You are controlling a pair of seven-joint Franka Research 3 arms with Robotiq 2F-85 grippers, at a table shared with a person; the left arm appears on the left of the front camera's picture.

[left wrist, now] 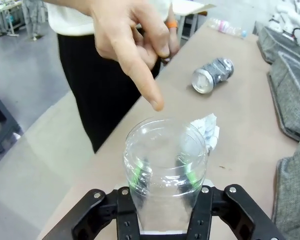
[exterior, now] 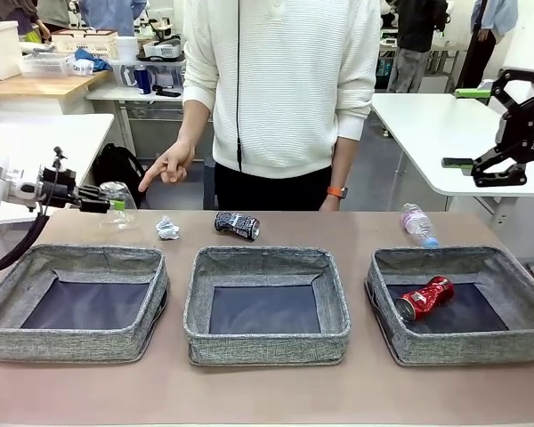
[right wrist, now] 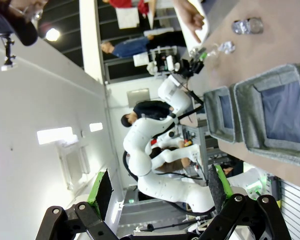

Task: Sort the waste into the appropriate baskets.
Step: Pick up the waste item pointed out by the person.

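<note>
Two green pads (left wrist: 140, 176) of the left pincer (left wrist: 165, 177) squeeze the thin clear plastic cup (left wrist: 165, 145), beside the crumpled white paper wad (left wrist: 208, 129). It looks light, bendy and slippery: hold its middle softly.

On my feed I count 3 bins: left bin (exterior: 76, 342), middle bin (exterior: 267, 347), right bin (exterior: 463, 349). Cans come to 2: 1 red can (exterior: 424, 298) and 1 black can (exterior: 238, 224). I see 1 cup (exterior: 117, 203), 1 bottle (exterior: 418, 224) and 1 wad (exterior: 167, 229), which makes 5 pieces of waste; 1 is in a bin and 4 are outside the bins. I have 2 tools, left tool (exterior: 107, 203) and right tool (exterior: 467, 129), with 2 fingers on each. There is 1 work table (exterior: 267, 391). Across it I count 1 person (exterior: 280, 89), 1 pointing hand (exterior: 167, 166) and 1 orange wristband (exterior: 336, 191).
</note>
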